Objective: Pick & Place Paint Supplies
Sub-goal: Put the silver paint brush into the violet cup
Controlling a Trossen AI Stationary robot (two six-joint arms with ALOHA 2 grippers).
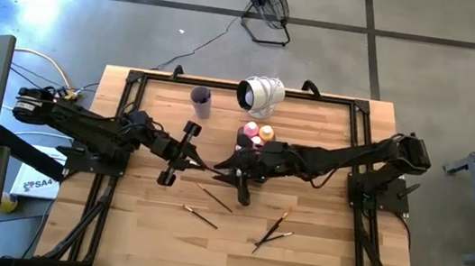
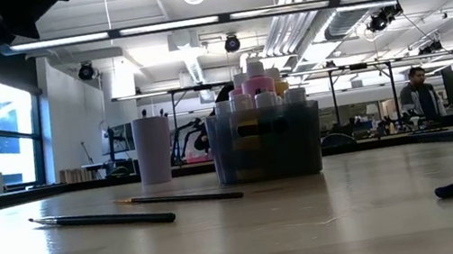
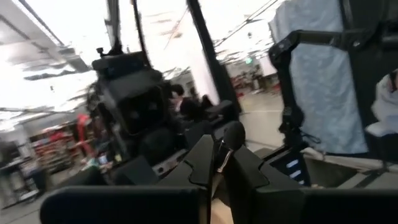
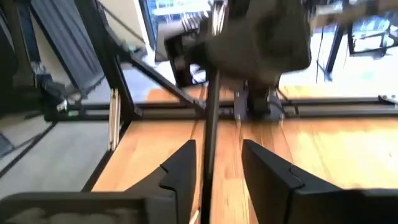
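A thin dark paintbrush (image 1: 207,165) hangs in the air above the table's middle, between my two grippers. My left gripper (image 1: 191,156) comes from the table's left and is shut on the brush (image 3: 219,155). My right gripper (image 1: 226,170) comes from the right and is open. Its two fingers (image 4: 184,167) stand on either side of the brush's shaft (image 4: 208,124). A clear grey tray (image 1: 247,132) holding pink and orange paint bottles (image 1: 260,136) stands just beyond them. More brushes (image 1: 214,197) lie flat on the table nearer the front. My left gripper pinches one end of the paintbrush (image 3: 218,151) between its two fingertips. The fingers reach in about level from the table's left, and the brush runs on from them toward my right gripper. The brush is clear of the table.
A lilac cup (image 1: 201,101) stands at the far left of the tray and a white object (image 1: 260,95) behind the tray. Loose brushes lie at the front left (image 1: 200,215) and front right (image 1: 273,230). In the low view the tray (image 2: 266,143) and the cup (image 2: 153,148) stand behind the brushes (image 2: 100,219).
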